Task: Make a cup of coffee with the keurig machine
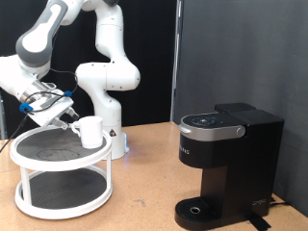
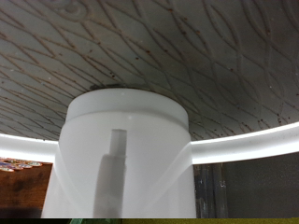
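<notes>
On the upper tier of the white two-tier stand (image 1: 58, 160), gripper (image 1: 65, 112) reaches the white mug (image 1: 89, 131), not yet gripping it; pickup step, needing secure grasp before transfer toward Keurig machine (image 1: 226, 164).

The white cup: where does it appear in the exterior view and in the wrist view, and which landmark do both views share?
Exterior view: the white cup stands on the top tier of the round white stand, at the exterior view's left, just beside the gripper.
Wrist view: the cup fills the foreground, very close.
Shared landmark: the stand's dark patterned top with its white rim.
</notes>
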`<move>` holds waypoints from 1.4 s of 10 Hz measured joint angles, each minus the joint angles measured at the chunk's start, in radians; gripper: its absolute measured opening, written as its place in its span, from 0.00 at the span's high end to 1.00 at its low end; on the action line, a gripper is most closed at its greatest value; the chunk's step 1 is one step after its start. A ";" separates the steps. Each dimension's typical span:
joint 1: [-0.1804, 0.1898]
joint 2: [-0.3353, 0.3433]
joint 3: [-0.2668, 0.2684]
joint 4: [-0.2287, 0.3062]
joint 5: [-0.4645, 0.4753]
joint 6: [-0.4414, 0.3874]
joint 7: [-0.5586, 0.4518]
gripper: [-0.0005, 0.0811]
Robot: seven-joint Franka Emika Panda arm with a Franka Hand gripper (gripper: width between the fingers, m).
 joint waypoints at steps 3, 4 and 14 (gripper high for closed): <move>0.000 -0.002 0.004 0.001 0.014 0.005 0.024 0.59; 0.000 -0.003 0.008 0.001 0.019 0.009 0.033 0.59; 0.000 -0.012 0.013 0.002 0.020 0.008 0.037 0.82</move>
